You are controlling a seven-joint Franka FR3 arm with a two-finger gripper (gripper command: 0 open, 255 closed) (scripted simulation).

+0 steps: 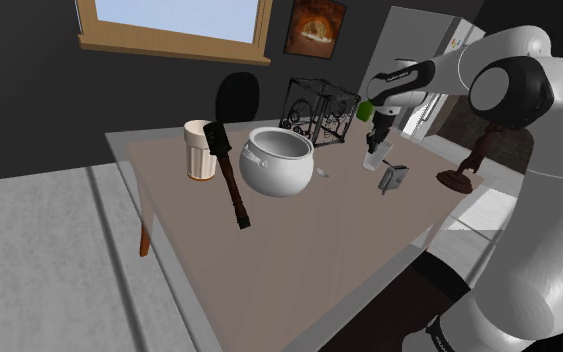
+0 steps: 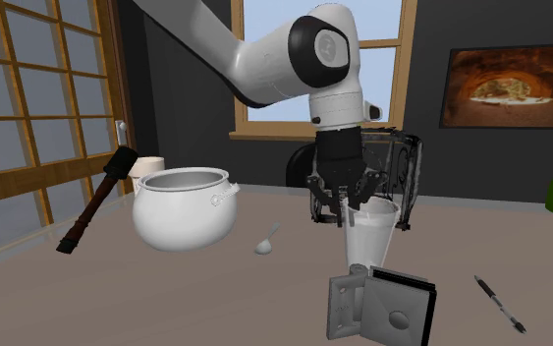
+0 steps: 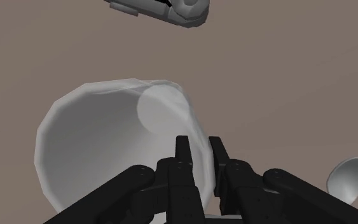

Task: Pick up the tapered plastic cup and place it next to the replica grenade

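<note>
While the arm hangs over the brown table (image 1: 299, 250), I see the gripper (image 2: 346, 212) pinching the rim of the white tapered cup (image 2: 374, 236). The wrist view shows one finger inside the cup's wall and the other outside, pressed onto it. The cup is near the black wire basket (image 2: 405, 162), between a spoon (image 2: 267, 241) and a pen (image 2: 500, 303), with a grey metal hinge (image 2: 377, 310) just in front of it in the second exterior view. I cannot tell whether its base touches the table. The stick grenade (image 1: 227, 175) is clear of the white two-handled pot (image 1: 277, 160), which stands between it and the cup, well apart.
</note>
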